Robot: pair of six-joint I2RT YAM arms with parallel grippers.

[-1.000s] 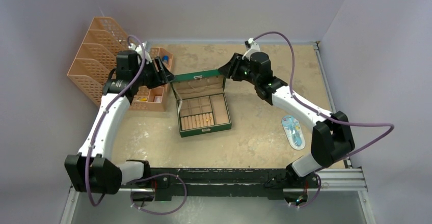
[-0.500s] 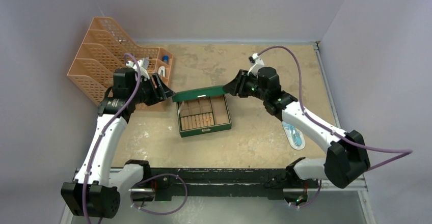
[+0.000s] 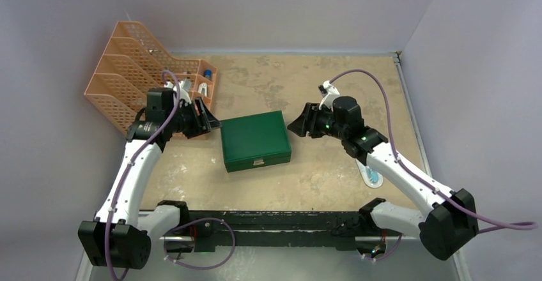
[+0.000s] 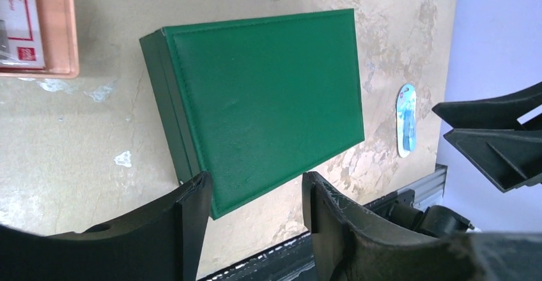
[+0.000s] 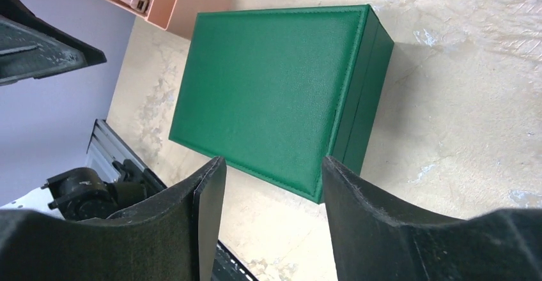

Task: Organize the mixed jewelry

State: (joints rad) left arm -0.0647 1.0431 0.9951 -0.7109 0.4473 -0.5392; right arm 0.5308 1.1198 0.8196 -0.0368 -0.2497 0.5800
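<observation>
The green box [image 3: 255, 140] lies shut in the middle of the table; its lid also shows in the left wrist view [image 4: 262, 96] and the right wrist view [image 5: 268, 89]. The mixed jewelry is hidden; none of it shows in any view. My left gripper [image 3: 209, 119] is open and empty, just left of the box's far left corner. My right gripper [image 3: 298, 125] is open and empty, just right of the box's far right corner. In the wrist views each gripper, left [image 4: 255, 195] and right [image 5: 273, 179], has its jaws spread with the box and table showing between them.
An orange mesh file rack [image 3: 124, 70] and an orange tray [image 3: 203, 89] with small items stand at the back left. A light-blue oval packet [image 3: 371, 174] lies at the right, partly under my right arm. A black rail [image 3: 287, 220] runs along the near edge.
The box's lid went from upright to half down to fully shut. Both grippers came down and forward with it and now sit apart from the box.
</observation>
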